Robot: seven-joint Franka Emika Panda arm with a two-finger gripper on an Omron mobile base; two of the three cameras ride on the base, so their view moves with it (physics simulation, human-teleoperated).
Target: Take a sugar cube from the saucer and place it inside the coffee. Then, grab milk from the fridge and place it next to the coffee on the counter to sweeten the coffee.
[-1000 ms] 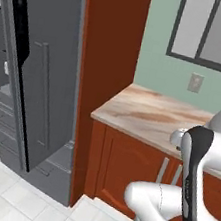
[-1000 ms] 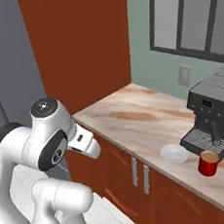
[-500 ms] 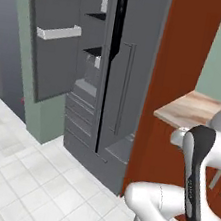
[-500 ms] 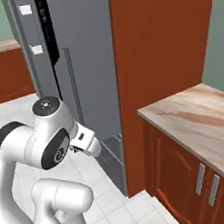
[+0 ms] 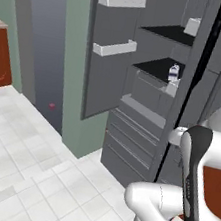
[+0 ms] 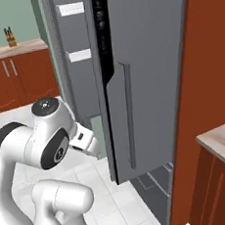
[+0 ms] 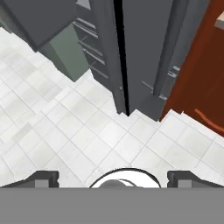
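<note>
So the milk (image 5: 174, 72) is sitting on a dark shelf inside the fridge (image 5: 147, 113), whose left door is hanging open. The gripper (image 7: 112, 178) is pointing down at the white floor tiles (image 7: 65, 131), jaws spread wide, gripping nothing.

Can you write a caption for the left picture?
Fridge door open, milk on a shelf.
</note>
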